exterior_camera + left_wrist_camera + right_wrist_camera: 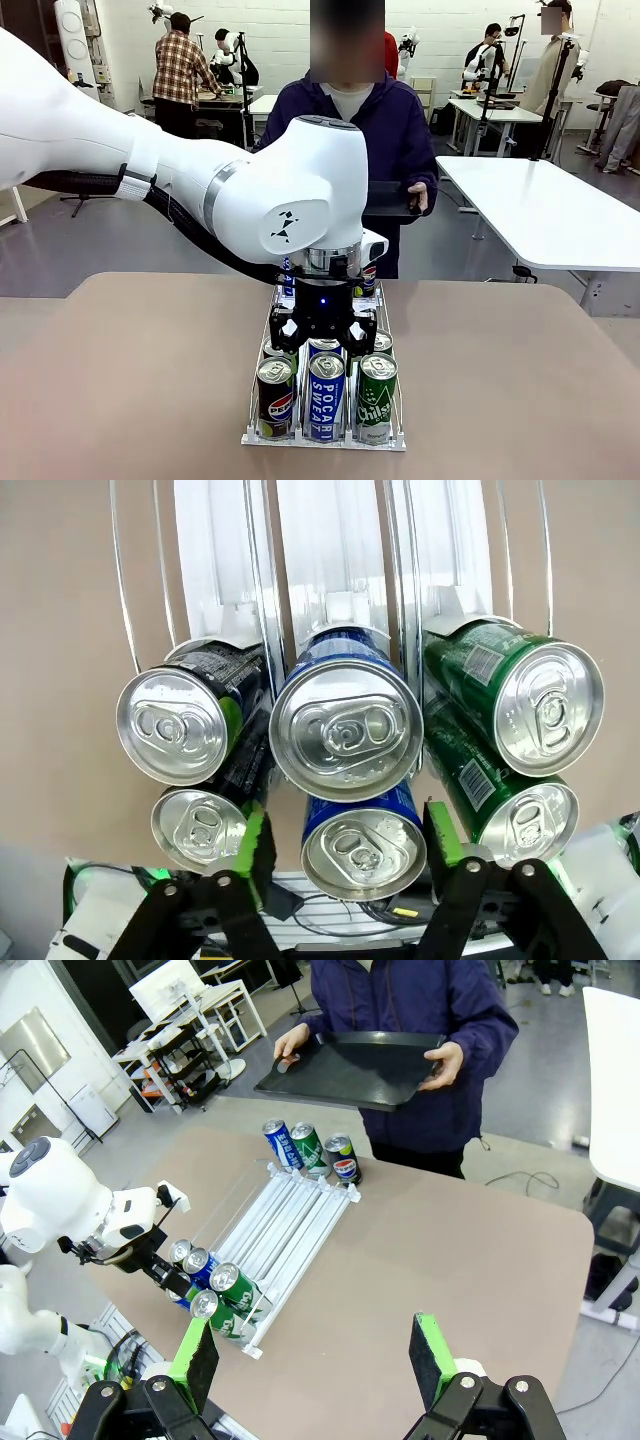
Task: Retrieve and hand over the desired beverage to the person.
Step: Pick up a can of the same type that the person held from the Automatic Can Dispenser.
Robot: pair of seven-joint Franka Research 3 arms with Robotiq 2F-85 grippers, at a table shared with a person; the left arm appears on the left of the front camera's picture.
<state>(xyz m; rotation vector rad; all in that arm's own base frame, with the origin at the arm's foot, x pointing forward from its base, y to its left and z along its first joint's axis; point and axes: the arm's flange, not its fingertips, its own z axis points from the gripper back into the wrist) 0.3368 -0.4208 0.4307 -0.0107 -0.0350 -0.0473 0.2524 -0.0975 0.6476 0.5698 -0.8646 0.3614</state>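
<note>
Tan tabletop point(120, 380) in an open lab room with white tables behind.

- Item 1, blue can point(365, 850): middle lane of the rack, at the robot's end. A second blue can point(345, 725) sits right against it in the same lane.
- Item 2, left gripper point(347, 825): reaches down over the rack's loaded end. Its green pads point(254, 852) are closing in on either side of the blue can.
- Item 3, white wire rack point(290, 1222): three lanes running towards the person, the far stretch of each lane bare.
- Item 4, dark cans point(185, 725): two, in one outer lane.
- Item 5, green cans point(520, 695): two, in the other outer lane.
- Item 6, three loose cans point(308, 1148): upright on the table at the rack's far end.
- Item 7, the person point(395, 120): stands at the far side in a dark jacket, holding a black tray point(360, 1065) in both hands.
- Item 8, right gripper point(315, 1360): above the table, well apart from the rack, jaws spread wide with nothing between them.
</note>
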